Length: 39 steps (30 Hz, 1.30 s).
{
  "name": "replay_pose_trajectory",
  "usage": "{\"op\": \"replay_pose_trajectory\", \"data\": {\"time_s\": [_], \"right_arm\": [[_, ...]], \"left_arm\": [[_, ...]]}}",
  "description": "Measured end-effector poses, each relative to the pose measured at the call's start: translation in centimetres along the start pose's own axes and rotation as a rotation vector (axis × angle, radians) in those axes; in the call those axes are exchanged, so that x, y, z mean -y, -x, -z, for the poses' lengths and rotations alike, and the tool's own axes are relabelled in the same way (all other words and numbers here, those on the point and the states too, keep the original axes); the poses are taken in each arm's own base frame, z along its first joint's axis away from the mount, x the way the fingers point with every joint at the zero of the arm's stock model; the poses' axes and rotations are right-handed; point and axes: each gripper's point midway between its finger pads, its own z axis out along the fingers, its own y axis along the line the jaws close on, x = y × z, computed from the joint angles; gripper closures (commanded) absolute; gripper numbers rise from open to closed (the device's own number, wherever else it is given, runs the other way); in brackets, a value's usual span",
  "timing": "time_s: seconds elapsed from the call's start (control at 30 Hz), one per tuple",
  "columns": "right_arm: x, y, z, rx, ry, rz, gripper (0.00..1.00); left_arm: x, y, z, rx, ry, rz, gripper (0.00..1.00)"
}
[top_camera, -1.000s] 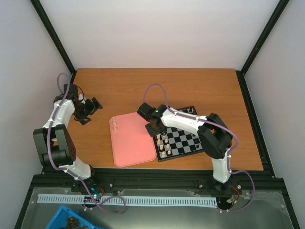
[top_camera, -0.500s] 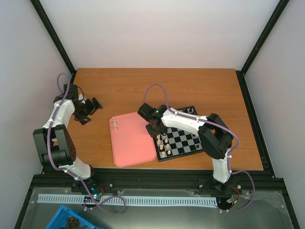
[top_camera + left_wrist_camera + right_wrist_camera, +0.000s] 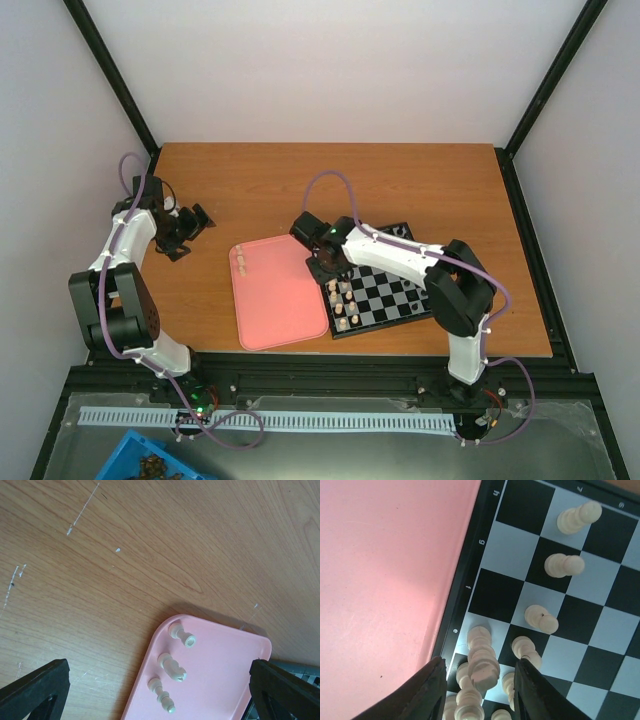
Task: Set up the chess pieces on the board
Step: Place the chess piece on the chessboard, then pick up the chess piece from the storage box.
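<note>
The board lies right of centre, and its left edge with letters shows in the right wrist view. Several cream chess pieces stand along its left columns. My right gripper hovers over that edge. In its wrist view the gripper is open, with a tall cream piece standing free on the e square between the fingers. Cream pawns stand in the adjoining column. Three cream pieces lie on the pink tray. My left gripper is open and empty, off to the far left.
The pink tray touches the board's left side, the three loose pieces in its far-left corner. Dark pieces stand at the board's right side. Bare wooden table stretches behind. A blue bin sits below the table front.
My right arm has shifted slightly, with its gripper staying over the board's left edge. The left arm has not moved.
</note>
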Motion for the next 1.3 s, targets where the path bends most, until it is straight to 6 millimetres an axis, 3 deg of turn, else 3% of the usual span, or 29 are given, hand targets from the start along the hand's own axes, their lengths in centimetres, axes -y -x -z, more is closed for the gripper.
{"op": "replay_pose_trajectory", "data": {"time_s": [0.2, 0.37, 0.5, 0.6, 0.7, 0.87, 1.0, 1.3], "right_arm": [[-0.2, 1.5, 1.8, 0.038, 0.006, 0.001, 0.39], [-1.4, 4.4, 5.0, 0.117, 0.044, 0.011, 0.3], [-4.2, 7.7, 8.0, 0.21, 0.105, 0.032, 0.26], [-7.7, 10.1, 8.8, 0.255, 0.159, 0.069, 0.25], [-11.5, 11.4, 7.6, 0.257, 0.214, 0.118, 0.27], [-16.5, 11.5, 3.3, 0.192, 0.298, 0.183, 0.3], [-17.9, 10.4, 0.9, 0.13, 0.329, 0.207, 0.31], [-19.0, 10.1, -1.3, 0.106, 0.355, 0.212, 0.43]], "left_arm": [[0.0, 0.0, 0.1, 0.003, -0.002, -0.001, 0.0], [0.0, 0.0, 0.1, 0.002, -0.001, -0.001, 0.0], [0.1, 0.0, 0.1, 0.003, -0.002, -0.001, 0.0], [0.0, 0.0, 0.1, 0.003, -0.002, -0.001, 0.0], [0.0, 0.0, 0.1, 0.003, -0.001, -0.001, 0.0], [0.0, 0.0, 0.1, 0.005, 0.001, -0.001, 0.0], [0.0, 0.0, 0.1, 0.005, 0.003, -0.001, 0.0], [-0.1, 0.0, 0.1, 0.007, 0.005, -0.001, 0.0]]}}
